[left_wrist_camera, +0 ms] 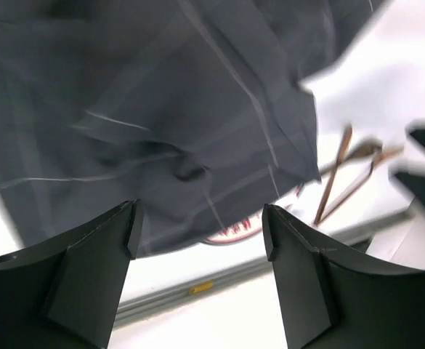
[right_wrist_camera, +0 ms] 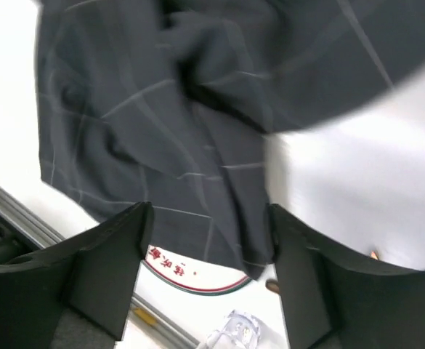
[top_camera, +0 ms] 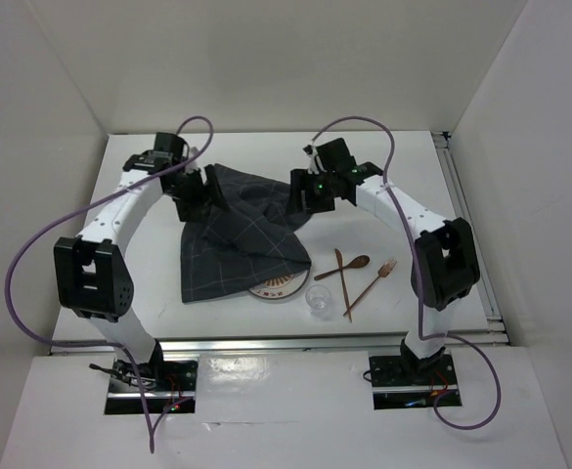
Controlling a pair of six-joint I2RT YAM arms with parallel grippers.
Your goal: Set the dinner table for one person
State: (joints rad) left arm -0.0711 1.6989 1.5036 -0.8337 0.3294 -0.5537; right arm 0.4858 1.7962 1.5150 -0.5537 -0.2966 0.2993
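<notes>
With left pincer (left_wrist_camera: 200, 218) and right pincer (right_wrist_camera: 211, 218) wide and empty, the glass (top_camera: 319, 300) beside the plate (top_camera: 274, 290) may be toppled if the checked cloth (top_camera: 237, 230) is dragged.

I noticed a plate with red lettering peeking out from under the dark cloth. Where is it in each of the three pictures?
Top external: the plate sits at the lower centre, just left of the glass.
Left wrist: a sliver at the lower centre, under the edge of the dark checked cloth.
Right wrist: bottom centre, below the cloth's lowest corner.
Shared landmark: the cloth overlaps the plate in all three.
</notes>
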